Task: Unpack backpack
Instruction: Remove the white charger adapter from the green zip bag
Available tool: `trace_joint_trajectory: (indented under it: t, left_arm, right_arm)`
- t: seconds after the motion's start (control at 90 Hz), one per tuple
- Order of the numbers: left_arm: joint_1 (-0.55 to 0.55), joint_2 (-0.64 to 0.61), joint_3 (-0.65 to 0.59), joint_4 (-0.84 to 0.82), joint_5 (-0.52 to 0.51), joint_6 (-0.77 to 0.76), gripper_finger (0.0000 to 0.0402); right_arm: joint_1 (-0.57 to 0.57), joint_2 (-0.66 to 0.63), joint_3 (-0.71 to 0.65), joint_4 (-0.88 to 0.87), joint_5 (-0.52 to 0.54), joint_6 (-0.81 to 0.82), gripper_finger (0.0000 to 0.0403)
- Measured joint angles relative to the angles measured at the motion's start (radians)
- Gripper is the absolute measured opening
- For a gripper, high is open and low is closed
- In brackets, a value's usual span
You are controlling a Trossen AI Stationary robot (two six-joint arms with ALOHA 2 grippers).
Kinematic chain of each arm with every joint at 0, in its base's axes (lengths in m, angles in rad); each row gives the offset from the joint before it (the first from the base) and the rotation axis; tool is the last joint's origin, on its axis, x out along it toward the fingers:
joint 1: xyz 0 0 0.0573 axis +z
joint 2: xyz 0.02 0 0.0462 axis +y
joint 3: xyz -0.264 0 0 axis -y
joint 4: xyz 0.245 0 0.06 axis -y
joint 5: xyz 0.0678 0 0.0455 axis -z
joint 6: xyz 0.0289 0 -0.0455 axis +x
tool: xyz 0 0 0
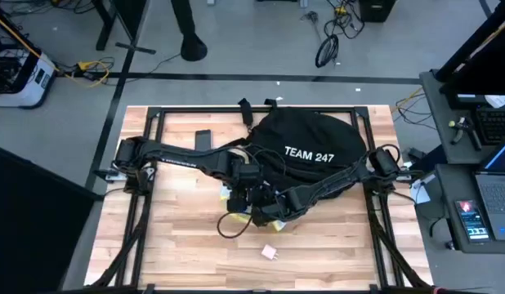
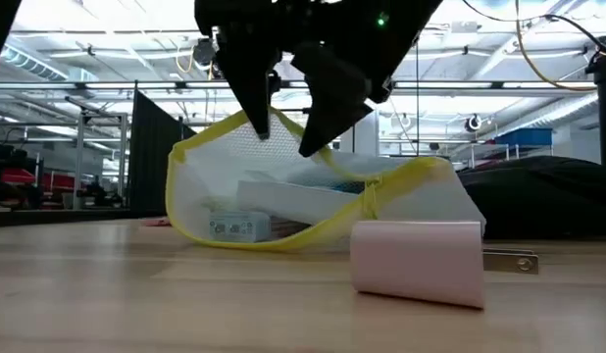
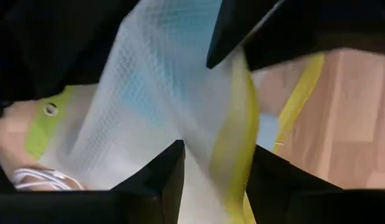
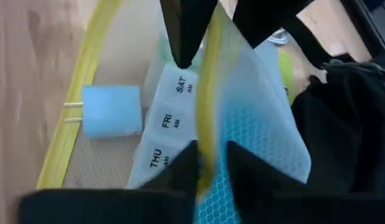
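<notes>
High view: the backpack [image 1: 314,147] lies at the table's far middle-right; both arms meet just near of it over a yellow-edged mesh pouch [image 1: 265,219]. A pink charger [image 1: 269,253] lies nearer, apart.
Low view: the pouch [image 2: 283,211] hangs lifted by its yellow rim, its bottom on the wood.
Left wrist view: the left gripper [image 3: 214,165] is open astride mesh and rim.
Right wrist view: the right gripper [image 4: 208,158] pinches the yellow rim; a pill organiser [image 4: 164,134] and blue plug [image 4: 111,111] lie inside.
Advice: close the left gripper on the rim, keep both pinches firm, draw the pouch clear of the backpack evenly, without tipping it.
</notes>
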Motion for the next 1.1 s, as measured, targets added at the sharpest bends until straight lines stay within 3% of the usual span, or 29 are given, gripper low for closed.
trace_joint_trajectory:
  t: [0.167,0.4,0.533,0.711,0.778,0.922,1.033,1.1]
  left_arm:
    - [-0.037,0.000,0.000,-0.005,0.001,-0.091,0.0132]
    - [-0.094,-0.003,-0.001,-0.006,0.015,-0.398,0.0132]
    - [-0.118,-0.047,-0.001,-0.034,0.018,-0.420,0.0132]
    - [-0.154,-0.159,-0.002,-0.057,-0.025,-0.550,0.0132]
    - [-0.194,-0.199,0.000,-0.052,-0.080,-0.630,0.0132]
    - [-0.342,-0.219,-0.046,-0.040,-0.306,-0.833,0.0132]
    - [-0.444,-0.194,-0.136,0.030,-0.533,-1.016,0.0132]
    - [-0.476,-0.176,-0.213,0.110,-0.613,-1.104,0.0132]
  right_arm:
    - [-0.004,-0.001,0.000,0.007,-0.040,-0.109,0.0004]
    - [0.004,-0.003,-0.001,0.012,-0.033,-0.277,0.0001]
    - [0.009,-0.005,0.000,0.021,-0.028,-0.362,0.0000]
    - [-0.001,-0.024,0.000,0.021,-0.119,-0.478,0.0000]
    - [-0.005,-0.037,0.000,0.023,-0.140,-0.508,0.0000]
    - [-0.015,-0.079,0.000,0.022,-0.171,-0.531,0.0000]
    - [-0.028,-0.114,0.000,0.036,-0.186,-0.522,0.0000]
    - [-0.033,-0.129,-0.001,0.042,-0.209,-0.501,0.0000]
